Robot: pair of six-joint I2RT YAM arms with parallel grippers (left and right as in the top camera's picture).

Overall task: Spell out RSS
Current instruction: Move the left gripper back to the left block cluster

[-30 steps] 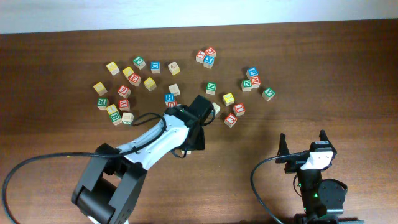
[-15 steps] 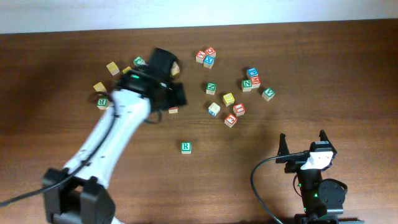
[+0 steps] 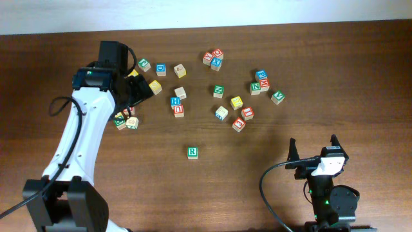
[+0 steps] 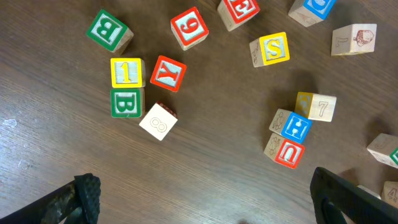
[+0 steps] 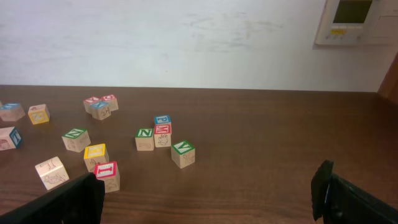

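Looks like a lab room: wooden table (image 3: 360,77), plain white wall (image 5: 186,43), wall-mounted control panel (image 5: 353,22).

Left end effector (image 3: 137,90) swung from centre to upper-left cube cluster (image 3: 131,122), jaws opened; R cube (image 3: 192,152) now uncovered.

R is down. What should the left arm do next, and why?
Probably shift the open left gripper over the yellow S cube and lower onto it: the R cube sits alone, no S beside it, and this S stands apart from its neighbours.
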